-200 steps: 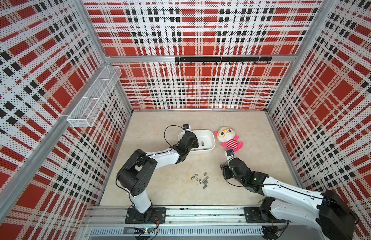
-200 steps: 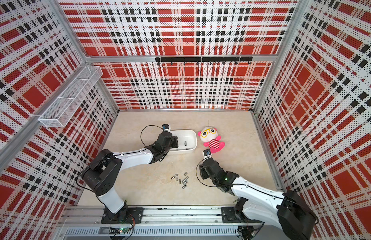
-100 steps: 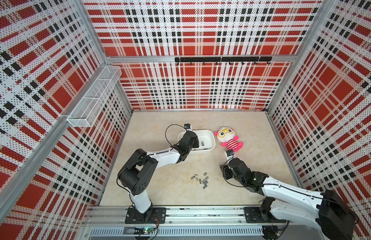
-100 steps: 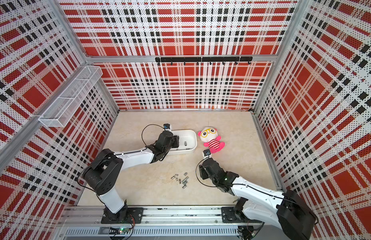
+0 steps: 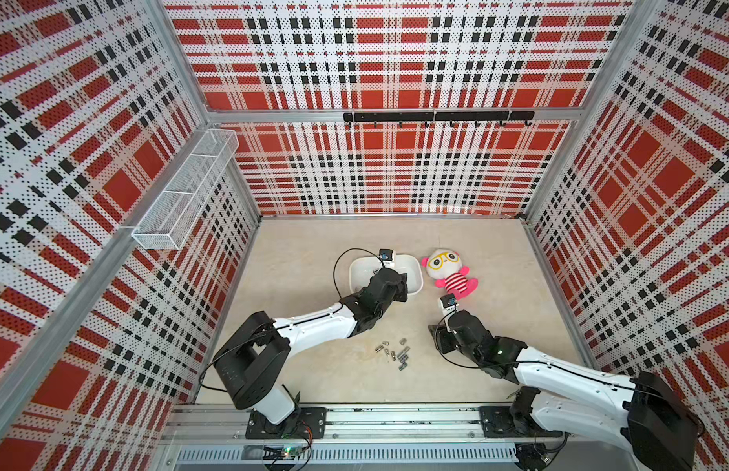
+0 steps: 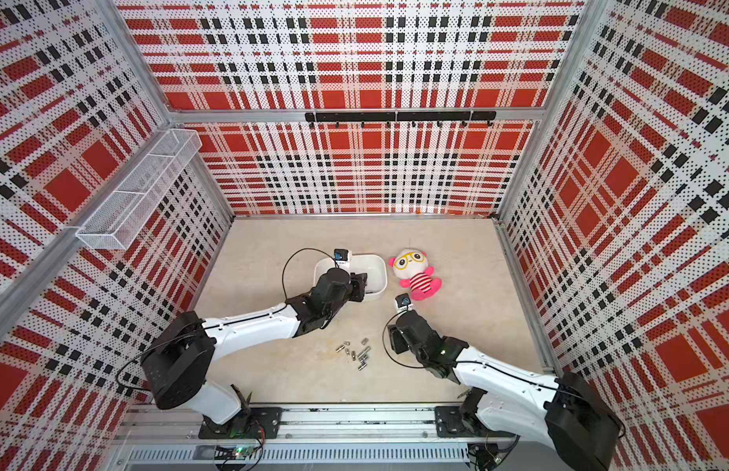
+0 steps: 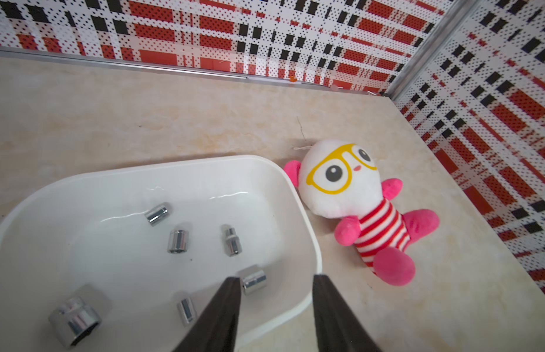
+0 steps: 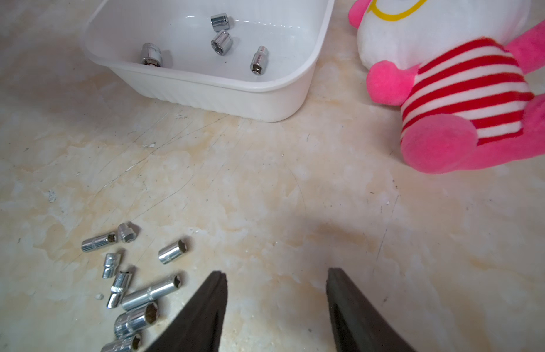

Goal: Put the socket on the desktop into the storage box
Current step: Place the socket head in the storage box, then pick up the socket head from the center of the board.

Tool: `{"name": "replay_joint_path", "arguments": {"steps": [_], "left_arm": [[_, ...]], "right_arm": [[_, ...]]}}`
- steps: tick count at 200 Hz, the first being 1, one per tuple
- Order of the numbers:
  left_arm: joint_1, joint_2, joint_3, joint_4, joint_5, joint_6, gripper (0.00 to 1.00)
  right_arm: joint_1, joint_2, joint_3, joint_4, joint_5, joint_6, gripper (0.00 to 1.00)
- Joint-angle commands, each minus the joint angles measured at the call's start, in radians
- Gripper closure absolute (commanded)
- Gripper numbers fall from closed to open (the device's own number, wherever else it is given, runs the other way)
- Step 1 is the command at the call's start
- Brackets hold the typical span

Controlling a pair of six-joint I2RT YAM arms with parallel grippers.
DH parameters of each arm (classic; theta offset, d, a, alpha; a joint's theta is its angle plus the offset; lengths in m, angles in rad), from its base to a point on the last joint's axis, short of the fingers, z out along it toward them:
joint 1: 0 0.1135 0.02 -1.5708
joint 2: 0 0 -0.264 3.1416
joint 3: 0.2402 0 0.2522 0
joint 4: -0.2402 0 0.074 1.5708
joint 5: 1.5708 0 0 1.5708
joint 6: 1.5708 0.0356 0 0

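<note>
Left gripper (image 7: 276,277) hangs with its jaws apart and nothing between them, over the near corner of the storage box (image 7: 204,158) on the side facing the plush doll (image 7: 350,189). Right gripper (image 8: 276,271) is likewise spread and empty, low over bare desktop (image 8: 295,183).

The doll lies on its back just beside the box, apart from both arms. A wire-mesh basket (image 5: 183,191) and a black hook rail (image 5: 436,117) hang on the walls, well clear. Nothing lies between the right gripper and the loose sockets (image 8: 127,274).

Six sockets lie in the box (image 7: 177,240), one of them just beside a left fingertip (image 7: 233,282) on the box floor. The loose sockets lie in a heap on the desktop, near the right gripper on the side toward the left arm, and between the two arms in both top views (image 5: 395,354) (image 6: 356,354).

Against the frame a second ago, the left jaws have widened, while the arm has moved over to the near corner of the box. The right arm, the doll and the heap look unchanged.
</note>
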Motion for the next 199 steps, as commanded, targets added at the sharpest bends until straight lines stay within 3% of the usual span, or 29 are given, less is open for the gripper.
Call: {"name": "replay_joint_path", "arguments": {"steps": [1, 29, 61, 89, 141, 199], "left_arm": [[-0.008, -0.092, -0.083, -0.052, 0.075, -0.080, 0.57], [-0.039, -0.220, -0.293, -0.017, 0.083, -0.115, 0.56], [-0.051, -0.327, -0.450, -0.026, 0.047, -0.050, 0.55], [-0.076, -0.348, -0.414, -0.085, -0.065, -0.048, 0.56], [-0.093, -0.326, -0.387, -0.109, -0.113, -0.036, 0.57], [-0.091, -0.401, -0.427, -0.085, -0.157, -0.041, 0.57]], "right_arm": [[0.017, 0.016, 0.028, 0.026, -0.018, -0.014, 0.41], [0.048, 0.054, 0.045, 0.029, -0.021, -0.018, 0.42], [0.062, 0.097, 0.059, 0.039, -0.029, -0.025, 0.42], [0.065, 0.139, 0.088, 0.044, -0.061, -0.032, 0.42], [0.068, 0.184, 0.200, -0.010, -0.094, -0.022, 0.42], [0.068, 0.362, 0.298, 0.047, -0.167, -0.023, 0.45]]}}
